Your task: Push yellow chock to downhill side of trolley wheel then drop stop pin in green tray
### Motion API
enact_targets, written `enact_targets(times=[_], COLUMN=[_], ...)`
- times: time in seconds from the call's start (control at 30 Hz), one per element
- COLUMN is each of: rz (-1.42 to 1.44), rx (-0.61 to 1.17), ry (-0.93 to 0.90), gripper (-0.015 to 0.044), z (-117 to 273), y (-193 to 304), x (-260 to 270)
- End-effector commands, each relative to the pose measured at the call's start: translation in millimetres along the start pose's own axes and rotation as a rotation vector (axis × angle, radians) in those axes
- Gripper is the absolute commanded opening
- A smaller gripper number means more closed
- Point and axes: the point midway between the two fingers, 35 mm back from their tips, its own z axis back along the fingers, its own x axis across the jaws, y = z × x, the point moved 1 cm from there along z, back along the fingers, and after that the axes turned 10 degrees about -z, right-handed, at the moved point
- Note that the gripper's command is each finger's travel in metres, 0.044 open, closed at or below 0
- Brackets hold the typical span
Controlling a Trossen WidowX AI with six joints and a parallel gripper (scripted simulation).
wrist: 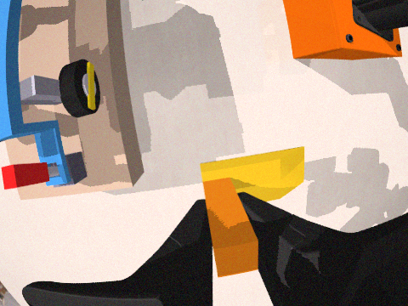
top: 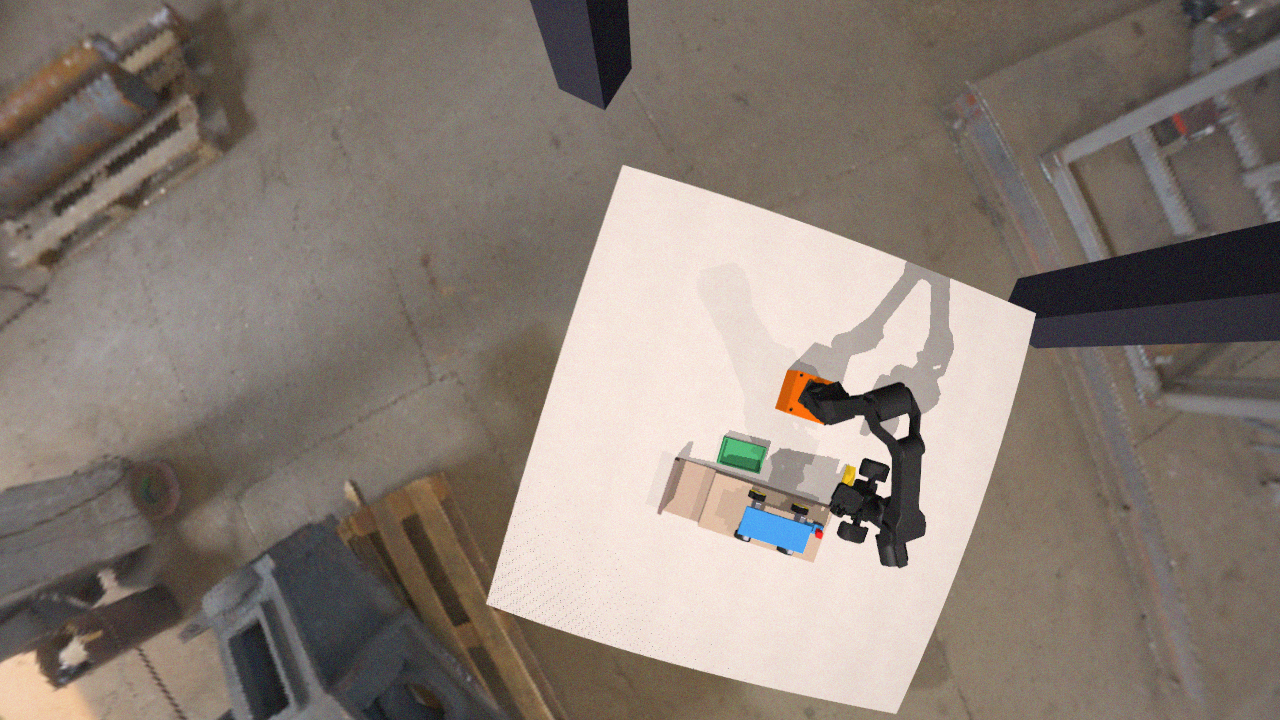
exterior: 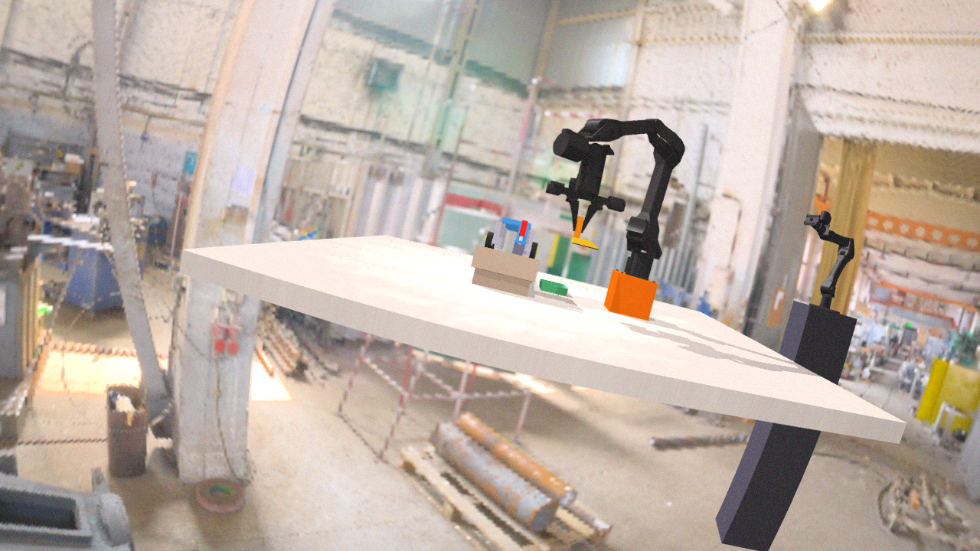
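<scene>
- Yellow chock (top: 848, 474) (exterior: 586, 243) (wrist: 255, 169): held aloft, off the ramp's uphill end; flat-faced wedge, orange block handle; black rubber base hard to make out.
- Gripper (top: 846, 497) (exterior: 580, 223) (wrist: 221, 204): matte black tapered fingers pinching the chock's handle; in the top view the arm hides the grip.
- Stop pin (top: 818, 533) (exterior: 523, 228) (wrist: 30, 175): red block head, at the ramp's uphill end; shaft mostly concealed by a blue bracket.
- Trolley (top: 774, 528) (exterior: 510, 223) (wrist: 6, 72): on the ramp; smooth blue deck, dark round wheels; cut off in the wrist view.
- Ramp (top: 720, 503) (exterior: 503, 265) (wrist: 127, 127): tan, plain-faced.
- Green tray (top: 742, 454) (exterior: 552, 287): shallow, rectangular, beside the ramp's long side; outside the wrist view.
- Orange base (top: 788, 392) (exterior: 630, 295) (wrist: 319, 34): blocky, farther from the ramp than the tray.
</scene>
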Motion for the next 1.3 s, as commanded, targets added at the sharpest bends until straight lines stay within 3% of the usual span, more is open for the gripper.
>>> enact_targets(times=[0.0, 1.27], rz=[0.002, 0.001], rx=[0.002, -0.012], ry=[-0.003, -0.009], gripper=[0.0000, 0.0000], z=[-1, -9], y=[-14, -154], x=[6, 61])
